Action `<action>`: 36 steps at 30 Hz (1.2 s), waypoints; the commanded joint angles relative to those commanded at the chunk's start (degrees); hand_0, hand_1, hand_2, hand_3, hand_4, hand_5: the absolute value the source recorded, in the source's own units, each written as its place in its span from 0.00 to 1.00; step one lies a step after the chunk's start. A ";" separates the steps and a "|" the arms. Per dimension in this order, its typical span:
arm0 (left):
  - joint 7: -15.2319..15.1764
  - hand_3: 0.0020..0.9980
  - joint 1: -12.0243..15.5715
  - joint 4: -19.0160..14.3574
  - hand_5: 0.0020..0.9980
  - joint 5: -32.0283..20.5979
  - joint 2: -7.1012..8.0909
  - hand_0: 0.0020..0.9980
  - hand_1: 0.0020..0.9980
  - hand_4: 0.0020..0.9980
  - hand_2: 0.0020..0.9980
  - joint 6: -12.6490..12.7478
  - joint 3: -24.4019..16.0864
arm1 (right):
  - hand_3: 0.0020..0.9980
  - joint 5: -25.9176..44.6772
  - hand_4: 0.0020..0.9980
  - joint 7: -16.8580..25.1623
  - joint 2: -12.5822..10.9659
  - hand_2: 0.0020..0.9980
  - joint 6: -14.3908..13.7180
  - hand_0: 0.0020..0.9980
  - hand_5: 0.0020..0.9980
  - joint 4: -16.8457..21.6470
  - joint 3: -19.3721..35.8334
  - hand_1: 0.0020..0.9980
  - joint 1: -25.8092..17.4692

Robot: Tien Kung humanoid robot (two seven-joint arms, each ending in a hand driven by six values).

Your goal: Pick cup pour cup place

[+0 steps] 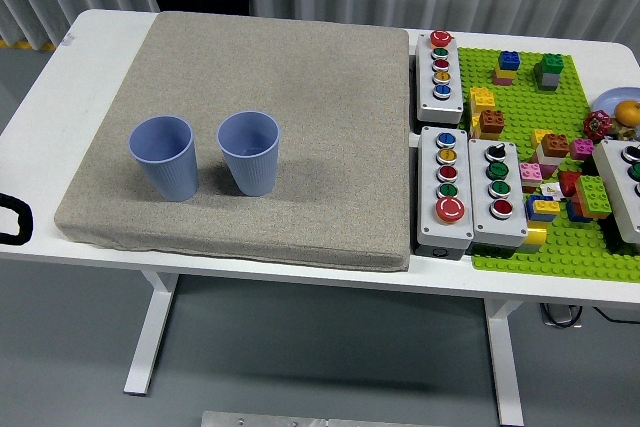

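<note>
Only a small black part of the left robot hand point(12, 219) shows at the picture's left edge, beside the grey mat point(250, 57); I cannot tell if it is open or closed, and it holds nothing that I can see. The right robot hand is not in view.

The two blue cups stand upright on the mat, near its front edge. The left cup point(163, 157) is nearer to the robot hand, and the right cup point(249, 152) stands just beside it, not touching.

The main risk, in my judgement, is this small gap. When the robot hand closes around the left cup, the fingers can push the right cup and tip it. The mat looks soft, so a cup may stand less steady on it. The cups look thin, and a hard grip can squeeze them. I cannot see whether a cup holds anything, so a fast tilt may spill. The button boxes point(447, 187) on the desk point(60, 57) lie well apart from the mat's cups and are not in danger.
</note>
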 joint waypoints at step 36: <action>1.30 0.94 3.95 -4.40 1.00 6.31 -1.56 0.88 0.86 0.80 0.94 1.31 -2.44 | 0.57 -1.12 0.00 -0.22 -0.17 0.59 0.33 0.71 0.11 0.00 0.24 0.63 -0.75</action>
